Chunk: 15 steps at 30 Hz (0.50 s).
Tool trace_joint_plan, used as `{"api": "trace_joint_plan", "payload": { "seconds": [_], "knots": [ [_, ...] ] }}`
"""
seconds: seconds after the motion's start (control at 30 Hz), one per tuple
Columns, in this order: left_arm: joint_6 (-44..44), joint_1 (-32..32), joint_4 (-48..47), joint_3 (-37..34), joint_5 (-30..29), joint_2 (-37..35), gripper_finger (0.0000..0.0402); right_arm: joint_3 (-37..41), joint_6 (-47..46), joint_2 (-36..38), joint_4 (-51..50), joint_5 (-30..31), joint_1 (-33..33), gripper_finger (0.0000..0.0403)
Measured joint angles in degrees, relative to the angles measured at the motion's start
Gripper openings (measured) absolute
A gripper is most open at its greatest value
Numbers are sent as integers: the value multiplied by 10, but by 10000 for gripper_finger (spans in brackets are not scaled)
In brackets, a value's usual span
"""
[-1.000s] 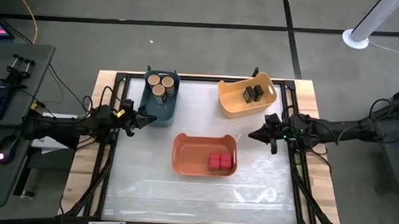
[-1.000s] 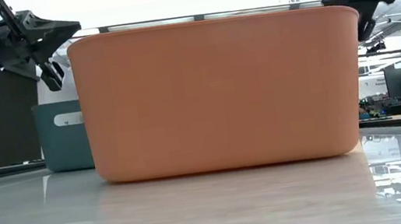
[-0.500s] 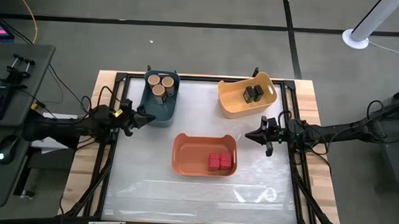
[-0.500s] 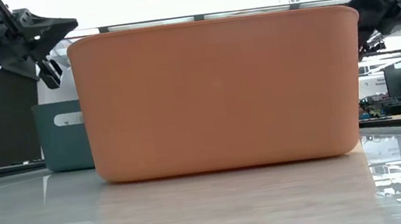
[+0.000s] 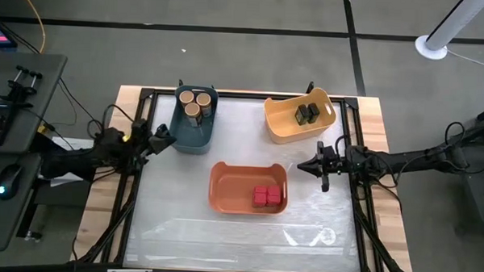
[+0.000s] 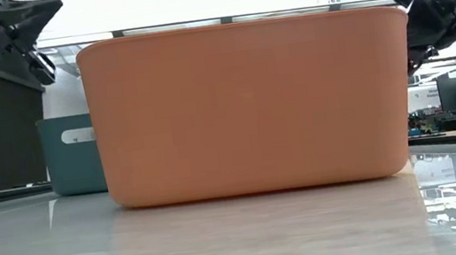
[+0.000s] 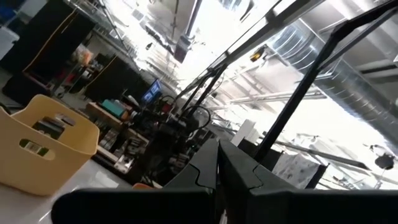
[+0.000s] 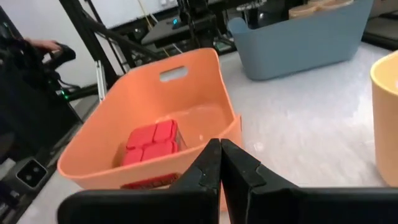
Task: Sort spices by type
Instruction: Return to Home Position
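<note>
A smooth orange plastic bin (image 5: 221, 192) with rounded corners and a slot handle is set nearest on the glossy, film-covered table (image 5: 222, 232). The red square tins (image 5: 266, 197) are packed flat against one another on its floor, at the end toward the right arm. Just beyond that end, the right gripper (image 5: 304, 166) is held above the table, its dark fingers pressed together with nothing between them. At the table's left edge the left gripper (image 5: 165, 135) is seen beside the blue bin (image 5: 189, 138), its fingers likewise brought together and empty. In that deep, matte blue bin the round jars (image 5: 194, 101) are stood upright, tan lids clustered at its far end. Farthest right, the dark blocky containers (image 5: 307, 114) are lodged in the pale yellow bin (image 5: 279, 125).
</note>
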<state>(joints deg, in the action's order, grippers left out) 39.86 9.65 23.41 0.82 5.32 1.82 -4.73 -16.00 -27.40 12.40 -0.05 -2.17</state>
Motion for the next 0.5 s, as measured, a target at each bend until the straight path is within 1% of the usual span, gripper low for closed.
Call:
{"api": "trace_joint_plan", "payload": {
  "seconds": [0.07,0.23,0.5],
  "knots": [
    [0,0,-18,0,0,-18,0,0,0,0,-8,0,0,0],
    [0,0,-45,0,-1,-16,0,0,4,0,-10,-2,-1,0],
    [0,0,-149,0,-1,-16,0,0,42,0,-13,-4,-1,0]
  ]
}}
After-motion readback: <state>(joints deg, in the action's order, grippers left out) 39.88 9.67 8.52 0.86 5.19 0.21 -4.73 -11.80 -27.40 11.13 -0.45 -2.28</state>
